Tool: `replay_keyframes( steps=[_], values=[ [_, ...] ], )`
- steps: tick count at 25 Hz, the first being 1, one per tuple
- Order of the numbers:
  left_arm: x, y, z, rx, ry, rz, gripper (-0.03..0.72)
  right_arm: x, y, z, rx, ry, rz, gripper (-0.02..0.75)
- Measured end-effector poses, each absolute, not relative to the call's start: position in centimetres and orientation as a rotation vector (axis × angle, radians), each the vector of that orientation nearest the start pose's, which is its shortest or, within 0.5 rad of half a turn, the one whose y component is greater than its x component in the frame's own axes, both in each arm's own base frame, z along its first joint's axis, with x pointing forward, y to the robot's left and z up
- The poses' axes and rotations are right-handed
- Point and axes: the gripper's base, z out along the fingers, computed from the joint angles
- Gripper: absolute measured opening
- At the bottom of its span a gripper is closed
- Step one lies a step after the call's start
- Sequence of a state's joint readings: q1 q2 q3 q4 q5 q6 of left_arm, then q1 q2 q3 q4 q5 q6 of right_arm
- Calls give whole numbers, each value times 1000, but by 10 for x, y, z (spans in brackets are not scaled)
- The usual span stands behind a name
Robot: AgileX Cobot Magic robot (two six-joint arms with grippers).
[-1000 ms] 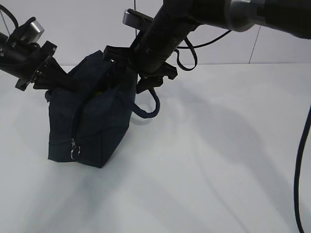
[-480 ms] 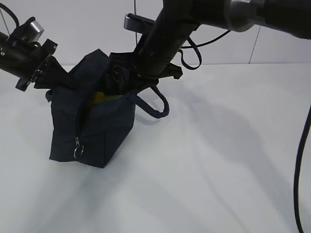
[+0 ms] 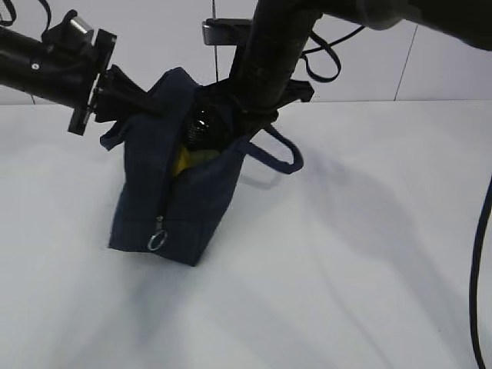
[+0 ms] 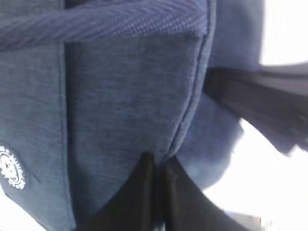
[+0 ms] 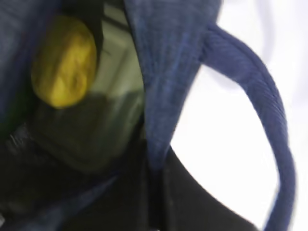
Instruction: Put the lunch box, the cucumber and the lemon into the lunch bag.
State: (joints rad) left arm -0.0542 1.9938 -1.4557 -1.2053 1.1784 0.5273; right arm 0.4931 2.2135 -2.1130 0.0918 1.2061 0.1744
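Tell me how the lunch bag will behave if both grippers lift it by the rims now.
The lunch bag is probably floppy: its fabric rim folds where the right gripper pinches it. It may sag in the middle, since the lemon and lunch box sit inside. The left gripper holds only a thin fold, so it could slip.

My workspace was brightly, evenly lit; the table [image 3: 346,254] glared near-white, with soft shadows lying right of the lunch bag [image 3: 192,207]. Both my wrist views were blurred, overexposed at the backgrounds, the lemon [image 5: 65,60] smeared.
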Motion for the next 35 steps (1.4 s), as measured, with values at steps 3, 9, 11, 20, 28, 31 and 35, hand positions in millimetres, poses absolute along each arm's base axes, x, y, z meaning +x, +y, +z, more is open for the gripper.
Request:
replay_keyframes(
  steps=[3, 9, 11, 20, 28, 31, 35],
  values=[
    [398, -121, 235, 39, 2506, -1547, -9, 426, 229, 280, -458, 2739, 172, 2],
    [399, -146, 235, -19, 2469, -1560, -9, 424, 218, 316, -472, 2624, 60, 2],
    [401, -150, 235, -43, 2456, -1551, -9, 423, 215, 320, -473, 2614, 37, 2],
    [409, -149, 218, -117, 2470, -1524, -9, 427, 216, 291, -495, 2683, -4, 1],
    [414, -148, 207, -170, 2473, -1494, 157, 431, 217, 283, -491, 2686, -4, 240],
    [414, -148, 207, -158, 2473, -1501, 328, 431, 217, 283, -491, 2686, -4, 365],
    [414, -137, 209, -150, 2472, -1544, 402, 428, 216, 294, -485, 2666, 7, 400]
  ],
)
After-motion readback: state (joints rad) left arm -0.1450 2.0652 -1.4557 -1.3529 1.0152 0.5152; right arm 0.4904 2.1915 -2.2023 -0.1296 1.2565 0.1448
